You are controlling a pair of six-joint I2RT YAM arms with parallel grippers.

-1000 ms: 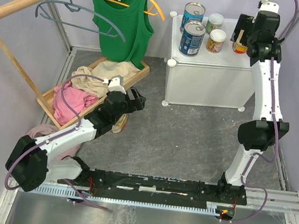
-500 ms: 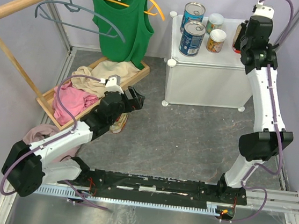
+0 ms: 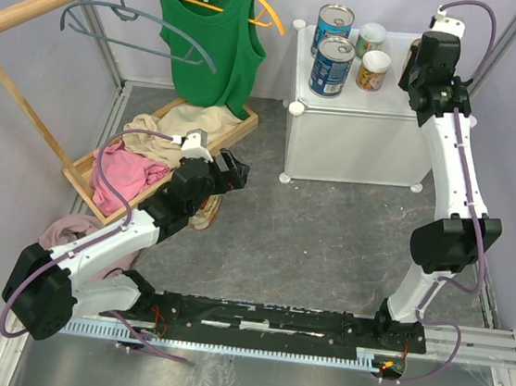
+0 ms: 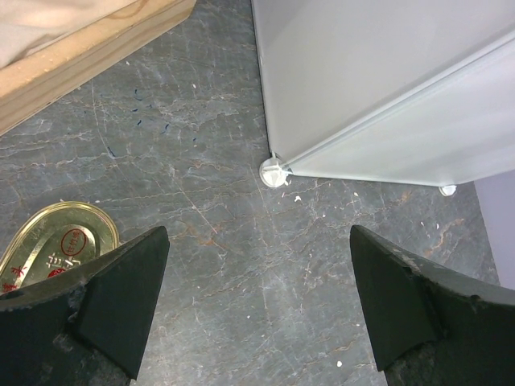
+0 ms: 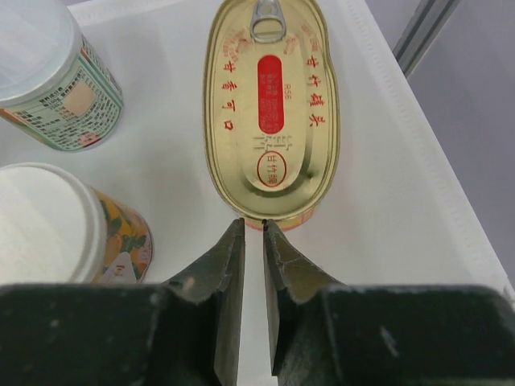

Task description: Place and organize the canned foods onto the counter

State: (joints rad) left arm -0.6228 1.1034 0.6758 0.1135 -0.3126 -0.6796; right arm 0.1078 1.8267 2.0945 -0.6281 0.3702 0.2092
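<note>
Oval tin (image 5: 272, 112) lies flat on the counter (image 5: 386, 185), right side of the top, pull-tab end away from the wrist cam. Gold embossed lid, red print, rounded rim.

Right gripper (image 5: 251, 229) sits at the tin's near end. Its black fingers (image 5: 229, 273) are pinched almost together with only a thin slit between them, and nothing is in it. Can't tell if the tips touch the rim.

Left of the tin, apart from it: green-label can (image 5: 56, 88) further back and orange-label can (image 5: 56, 225) nearer, both short cylinders with white plastic lids. Two tall blue-label cans (image 3: 333, 23) (image 3: 331, 66) with bare metal tops stand at the counter's left side, one behind the other. The counter is a translucent white plastic cube with round corner connectors.

Second oval tin (image 4: 52, 241) is down on the floor (image 4: 217, 265), which is dark grey and veined like stone. It's partly hidden behind one finger of the left gripper (image 4: 257, 305), whose jaws are spread wide and empty, above the floor. Wooden tray (image 4: 96, 44) with piled clothes is just beyond the tin, and the counter's foot is opposite.

A green tank top (image 3: 210, 39) hangs on an orange hanger behind the tray.
</note>
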